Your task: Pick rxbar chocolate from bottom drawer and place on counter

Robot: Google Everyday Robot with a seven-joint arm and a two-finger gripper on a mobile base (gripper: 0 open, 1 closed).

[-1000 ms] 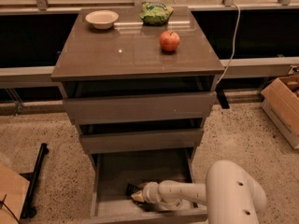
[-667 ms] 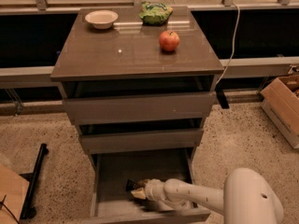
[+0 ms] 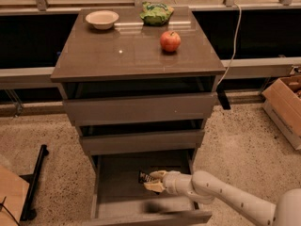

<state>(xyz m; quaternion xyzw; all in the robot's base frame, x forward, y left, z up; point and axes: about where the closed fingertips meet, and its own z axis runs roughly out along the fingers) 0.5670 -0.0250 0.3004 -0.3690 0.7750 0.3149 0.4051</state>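
The bottom drawer [image 3: 117, 175] is pulled open and shows its grey inside. My gripper [image 3: 151, 181] reaches into it from the lower right, on a white arm. Its fingers are closed on the rxbar chocolate [image 3: 143, 176], a small black wrapper that sticks out to the left of the fingertips, well above the drawer floor. The counter [image 3: 127, 53] is the glossy grey-brown top of the cabinet, well above the gripper.
On the counter stand a red apple [image 3: 170, 41], a pale bowl [image 3: 102, 19] and a green snack bag [image 3: 156, 13]. The two upper drawers are slightly open above my arm. A cardboard box [image 3: 284, 105] sits at right, a black stand [image 3: 35, 175] at left.
My gripper has moved up and towards the back of the drawer, carrying the black wrapper with it. The arm has swung to the right in the view.
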